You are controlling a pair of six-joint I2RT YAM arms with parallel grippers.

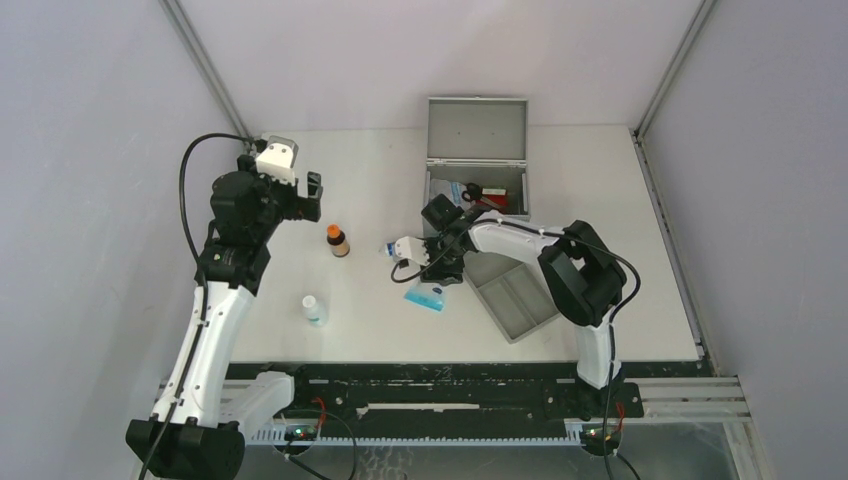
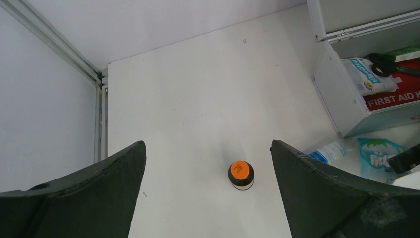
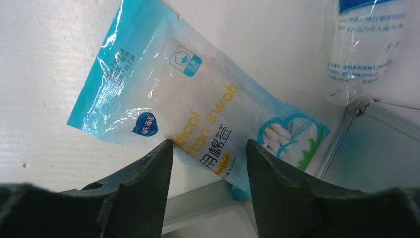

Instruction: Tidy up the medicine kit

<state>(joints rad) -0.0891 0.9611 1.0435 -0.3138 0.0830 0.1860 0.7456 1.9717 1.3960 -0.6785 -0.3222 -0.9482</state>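
The medicine kit (image 1: pixel 478 128) stands open at the back of the table with its lid up. Inside it lie a red first aid pouch (image 2: pixel 391 99), scissors and a white packet. My right gripper (image 3: pixel 209 144) hovers low over a blue cotton swab pack (image 3: pixel 198 99) lying flat on the table. Its jaws straddle the pack with a gap still between them. From above, that gripper (image 1: pixel 432 275) is just left of the grey tray, and the swab pack (image 1: pixel 426 296) shows below it. My left gripper (image 2: pixel 208 144) is wide open and raised at the left, empty, above a brown bottle with an orange cap (image 2: pixel 241 174).
A shallow grey two-compartment tray (image 1: pixel 515 295) lies in front of the kit, its rim touching the swab pack. A clear gauze packet (image 3: pixel 364 44) lies beside the pack. The orange-capped bottle (image 1: pixel 338 240) and a small white bottle (image 1: pixel 314 310) stand left of centre.
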